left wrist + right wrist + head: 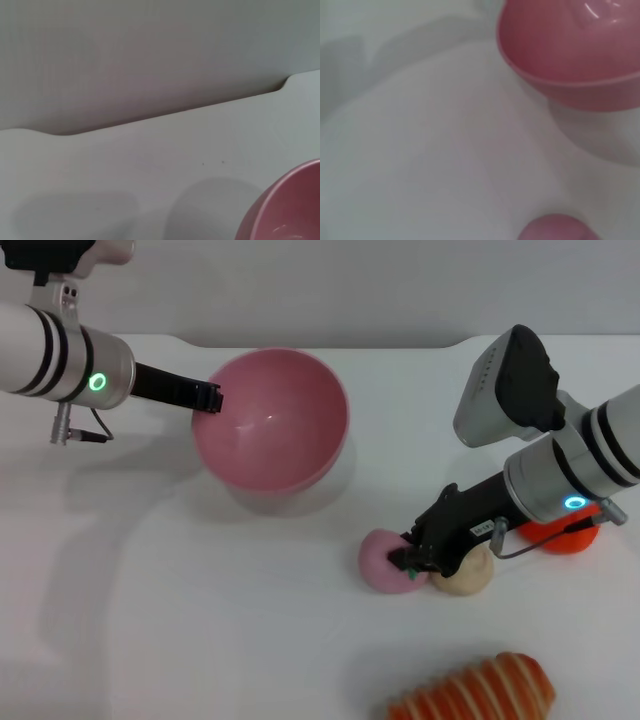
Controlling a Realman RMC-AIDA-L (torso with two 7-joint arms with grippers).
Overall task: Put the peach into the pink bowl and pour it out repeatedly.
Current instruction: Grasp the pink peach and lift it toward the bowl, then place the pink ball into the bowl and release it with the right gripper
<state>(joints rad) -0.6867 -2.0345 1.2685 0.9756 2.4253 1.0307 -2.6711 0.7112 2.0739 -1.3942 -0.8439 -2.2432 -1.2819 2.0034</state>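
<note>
- The pink bowl (272,420) is empty and tipped toward the front, held by its rim in the pinch of the left gripper (207,398), and it seems lifted a little above the table (150,600), judging by the shadow under it.
- The peach (385,560) lies on the table, well apart from the bowl, touching the beige round lump (465,575).
- The right gripper (412,562) is down at the peach; whether its fingers are closed on it or only around it, I cannot tell.
- My judgement: a new round is starting. The peach is yet to be lifted, carried to the bowl, dropped in and poured out.
- The surface is a plain white tabletop with a notched far edge, and behind it stands a pale grey wall (150,50).
- An orange-red fruit (565,537) sits partly behind the right arm, and a striped orange bread-like toy (480,690) lies at the near edge.
</note>
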